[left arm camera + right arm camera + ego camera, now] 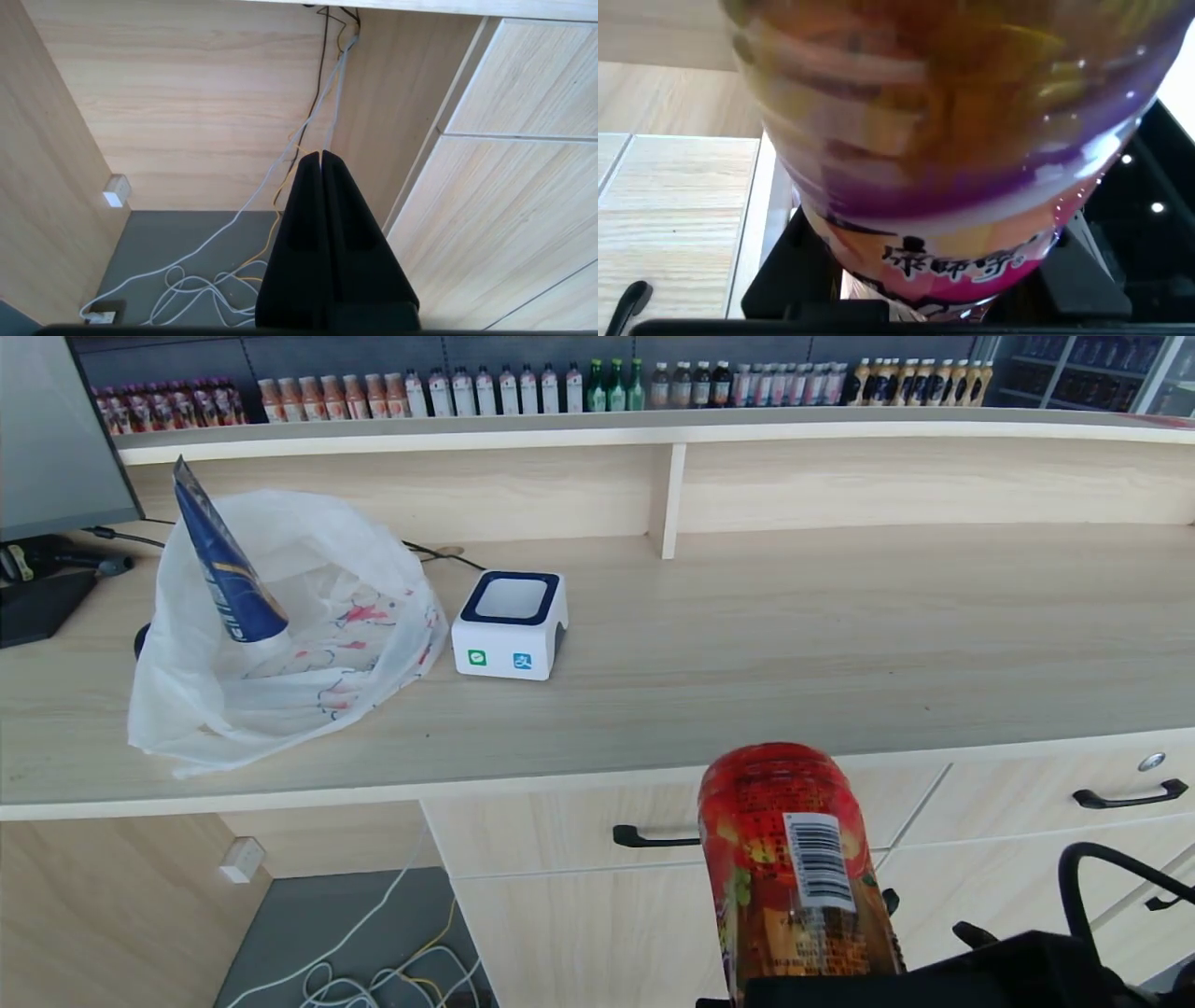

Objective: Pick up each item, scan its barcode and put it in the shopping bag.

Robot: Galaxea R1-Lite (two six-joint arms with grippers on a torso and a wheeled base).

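OK, right gripper [945, 291] is clamped on the bottle [794, 859], which sits low in front of the drawers, short of the table [794, 644] edge and well apart from the scanner [511, 625]. The left gripper [322, 161] has its fingers together and empty, pointing nearly level toward the open space under the desk.

My risks from here:
- **Table edge:** the bottle's far end is about level with the edge, so if I go forward before going up I'd expect to clip it.
- **Grip:** the hold looks to be at the near end with a long overhang, and the wall is slick, so a fast swing could let the bottle pivot or slip in the jaws.
- **Scan:** the barcode [820, 859] faces up at the head camera while the scanner window also faces up. Without a wrist roll I'd show it the wrong side and get no read, and rolling adds more slip load.
- **Bag:** the bag [308, 644] is slumped with a limp mouth and a blue pouch [224, 569] standing in it. The bottle could catch the film, drag the bag, tip the pouch, or land on the table beside it.
- **Scanner:** it's just beside the bag, so a low pass might knock it.
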